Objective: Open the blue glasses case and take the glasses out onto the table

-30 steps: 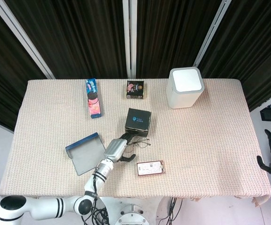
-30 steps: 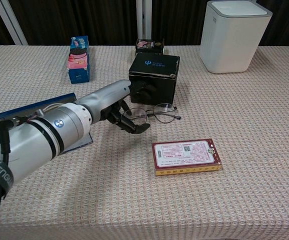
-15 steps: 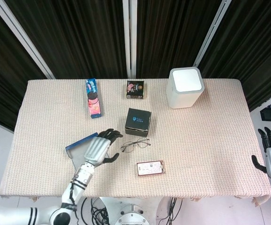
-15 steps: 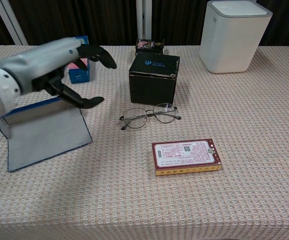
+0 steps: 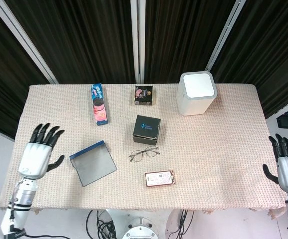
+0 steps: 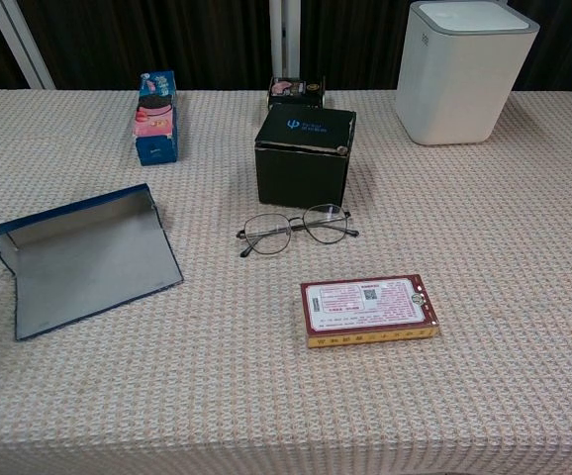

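Since the moment before, the left hand [image 5: 38,152] has pulled back from over the case to the table's left edge, where it hangs with fingers spread and nothing in them; it no longer shows in the chest view. At the far right, off the table [image 5: 223,149], the right hand [image 5: 285,162] has moved a little and is likewise spread and empty. Nothing on the cloth has shifted. Lying open and flat left of centre is the blue glasses case [image 6: 86,255], grey lining up, with its blue rim raised along the far and left sides. Just in front of a black box [image 6: 305,153], apart from it and well clear of the case, the glasses [image 6: 296,228] rest on the table. A red card box [image 6: 368,310] lies nearer the front edge. Along the far side stand a blue cookie pack [image 6: 155,129], a small dark box [image 6: 296,91] and a white bin [image 6: 464,71].
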Controlling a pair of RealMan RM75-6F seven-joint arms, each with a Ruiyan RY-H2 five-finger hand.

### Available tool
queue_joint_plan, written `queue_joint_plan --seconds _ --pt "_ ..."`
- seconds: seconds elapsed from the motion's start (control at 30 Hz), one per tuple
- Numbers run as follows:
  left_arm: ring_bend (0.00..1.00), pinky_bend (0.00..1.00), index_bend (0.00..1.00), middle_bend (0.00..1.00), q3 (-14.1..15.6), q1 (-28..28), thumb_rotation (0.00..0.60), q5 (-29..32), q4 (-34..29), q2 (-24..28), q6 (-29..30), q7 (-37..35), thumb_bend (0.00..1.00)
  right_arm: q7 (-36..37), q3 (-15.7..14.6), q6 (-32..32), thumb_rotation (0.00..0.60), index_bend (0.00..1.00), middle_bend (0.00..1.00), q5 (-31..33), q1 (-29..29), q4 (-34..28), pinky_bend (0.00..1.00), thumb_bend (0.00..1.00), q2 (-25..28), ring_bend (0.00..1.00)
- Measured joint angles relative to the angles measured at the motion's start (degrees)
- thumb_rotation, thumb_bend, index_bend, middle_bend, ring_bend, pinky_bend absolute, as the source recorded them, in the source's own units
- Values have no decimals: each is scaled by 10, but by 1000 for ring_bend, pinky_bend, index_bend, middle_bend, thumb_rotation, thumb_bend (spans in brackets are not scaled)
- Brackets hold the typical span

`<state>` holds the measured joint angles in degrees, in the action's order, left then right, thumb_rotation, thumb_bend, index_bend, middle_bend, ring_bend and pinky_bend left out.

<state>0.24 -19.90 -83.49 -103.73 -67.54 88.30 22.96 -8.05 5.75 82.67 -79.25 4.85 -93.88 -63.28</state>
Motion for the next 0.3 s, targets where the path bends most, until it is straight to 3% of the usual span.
queue_joint_plan --seconds 0.17,0.3 --pt "0 15 67 12 29 49 600 -34 99 36 27 -43 189 -19 -10 14 600 0 0 -20 -4 -11 0 246 -5 0" --pt "0 5 46 0 38 78 600 -23 125 55 29 -74 183 -26 -14 19 600 0 0 -25 -7 -11 0 247 -15 0"
